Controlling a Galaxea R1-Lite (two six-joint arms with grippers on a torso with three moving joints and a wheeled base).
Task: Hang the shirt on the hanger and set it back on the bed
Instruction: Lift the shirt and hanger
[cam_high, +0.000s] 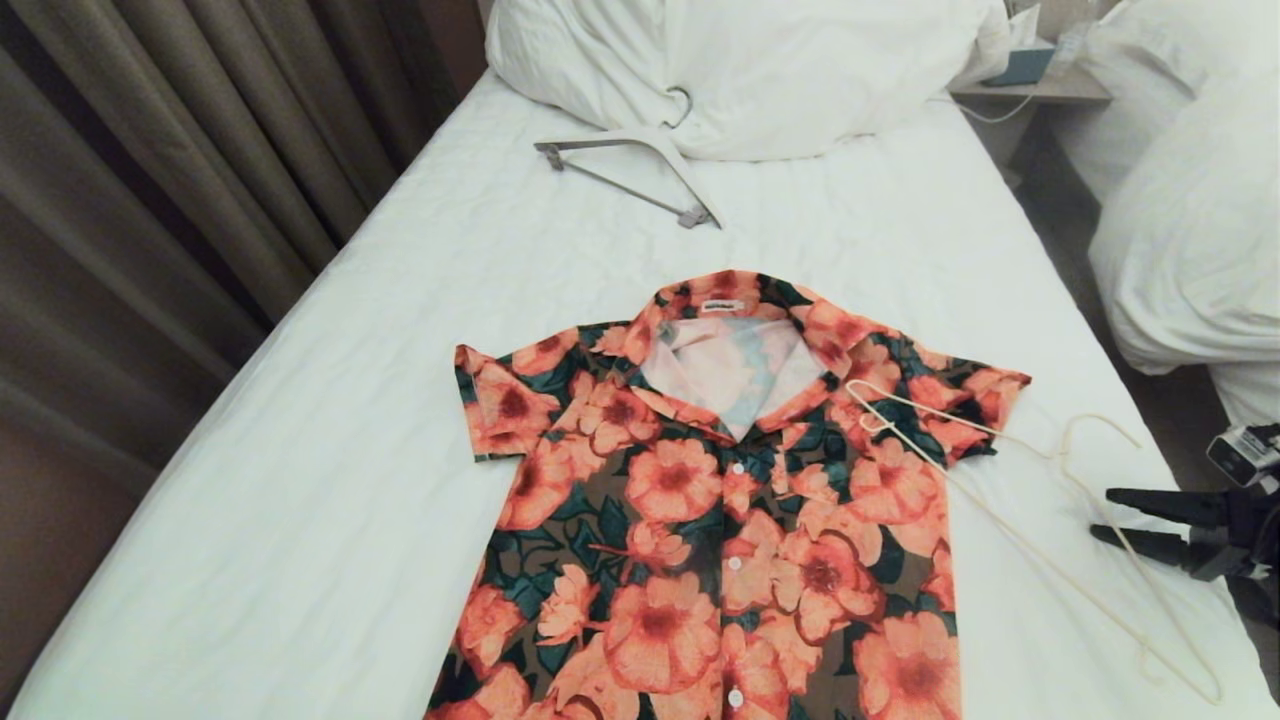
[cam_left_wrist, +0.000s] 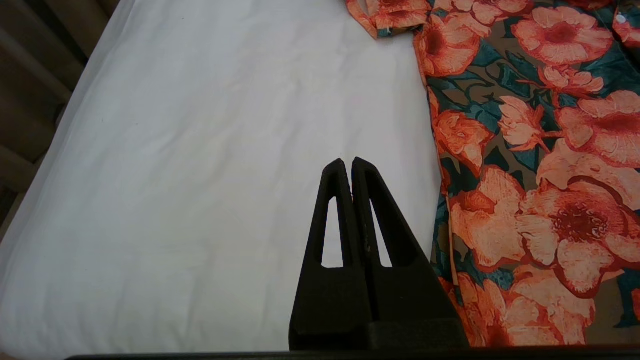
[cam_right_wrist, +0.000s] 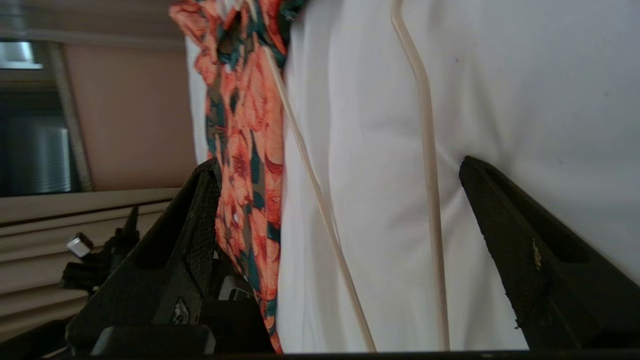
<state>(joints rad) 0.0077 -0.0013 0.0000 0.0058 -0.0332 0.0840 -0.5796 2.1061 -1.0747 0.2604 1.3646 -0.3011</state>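
Note:
The flowered shirt (cam_high: 720, 520) lies flat and face up on the white bed (cam_high: 330, 450), collar toward the pillow. The thin cream hanger (cam_high: 1003, 530) rests on the sheet at the shirt's right side, one end lying over the right shoulder. My right gripper (cam_high: 1100, 513) is open at the bed's right edge, beside the hanger. In the right wrist view this gripper (cam_right_wrist: 340, 167) straddles two hanger wires (cam_right_wrist: 430, 175), with the shirt (cam_right_wrist: 245, 150) by one finger. My left gripper (cam_left_wrist: 347, 162) is shut and empty over bare sheet (cam_left_wrist: 200, 175), next to the shirt's hem side (cam_left_wrist: 525, 150).
A thicker grey-white hanger (cam_high: 640, 170) lies near the big pillow (cam_high: 750, 70) at the head of the bed. Brown curtains (cam_high: 150, 200) hang along the left. Another bed with a rumpled duvet (cam_high: 1190, 200) and a nightstand (cam_high: 1040, 85) are on the right.

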